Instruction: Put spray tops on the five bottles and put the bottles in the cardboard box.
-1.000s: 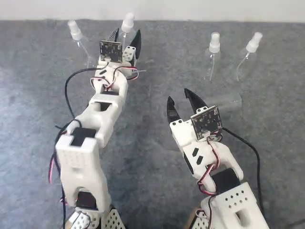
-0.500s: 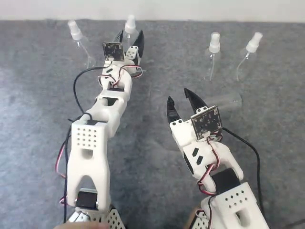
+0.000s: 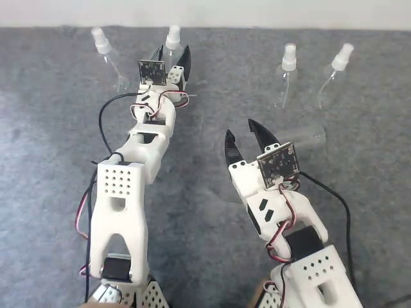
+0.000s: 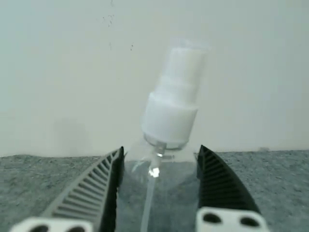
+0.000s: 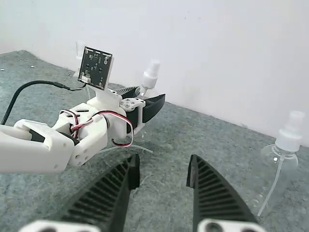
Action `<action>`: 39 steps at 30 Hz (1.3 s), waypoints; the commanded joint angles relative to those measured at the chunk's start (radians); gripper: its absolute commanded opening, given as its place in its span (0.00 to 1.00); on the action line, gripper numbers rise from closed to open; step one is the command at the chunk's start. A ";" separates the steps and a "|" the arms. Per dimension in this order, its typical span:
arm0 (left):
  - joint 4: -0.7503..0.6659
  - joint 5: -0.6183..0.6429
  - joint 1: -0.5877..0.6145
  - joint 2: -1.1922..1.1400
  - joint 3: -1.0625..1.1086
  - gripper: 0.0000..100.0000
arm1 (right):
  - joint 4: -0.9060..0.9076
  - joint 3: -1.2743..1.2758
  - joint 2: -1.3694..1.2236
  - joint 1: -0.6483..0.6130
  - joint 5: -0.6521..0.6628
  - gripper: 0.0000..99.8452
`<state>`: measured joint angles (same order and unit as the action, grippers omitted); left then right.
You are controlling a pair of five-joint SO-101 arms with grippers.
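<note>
Far edge of the grey mat [image 3: 51, 160]: my left claw [image 3: 172, 51] [image 4: 160, 150] stands with its black fingers spread to either side of a clear bottle [image 3: 171, 40] [image 4: 166, 113] that already wears a white spray top. Whether the fingers press the plastic I cannot tell. The white wall [image 4: 58, 72] rises just behind it. My right claw [image 3: 241, 129] [image 5: 164, 159] hangs nearer my base, well apart from the left one, with its fingers parted and nothing between them. Three more capped bottles stand upright along the same far edge: a second bottle [image 3: 103, 45] near the left claw on its outer side, and a third bottle [image 3: 288, 64] [image 5: 286, 145] and a fourth bottle [image 3: 341, 59] close together beyond the right claw.
</note>
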<state>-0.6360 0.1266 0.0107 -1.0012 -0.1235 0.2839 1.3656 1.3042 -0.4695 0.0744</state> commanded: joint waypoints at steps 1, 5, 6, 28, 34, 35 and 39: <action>-0.021 -0.009 0.000 0.026 -0.013 0.10 | -0.022 -0.012 0.018 0.013 0.006 0.14; -0.021 -0.003 0.003 0.072 0.035 0.11 | -0.022 -0.012 0.018 0.013 0.006 0.14; -0.021 -0.002 0.005 0.098 0.061 0.11 | -0.022 -0.012 0.018 0.013 0.006 0.14; 0.457 0.155 0.020 0.417 0.220 0.32 | -0.022 -0.012 0.018 0.015 0.006 0.15; 0.511 0.155 0.014 0.462 0.220 0.32 | -0.022 -0.012 0.018 0.015 0.009 0.15; 0.511 0.155 0.014 0.463 0.220 0.32 | -0.022 -0.012 0.018 0.015 0.009 0.15; 0.512 0.153 0.021 0.473 0.220 0.32 | -0.022 -0.012 0.018 0.015 0.009 0.15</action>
<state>-0.1250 0.2693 0.0276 -0.6237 0.1266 0.2839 1.3656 1.3042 -0.4695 0.0744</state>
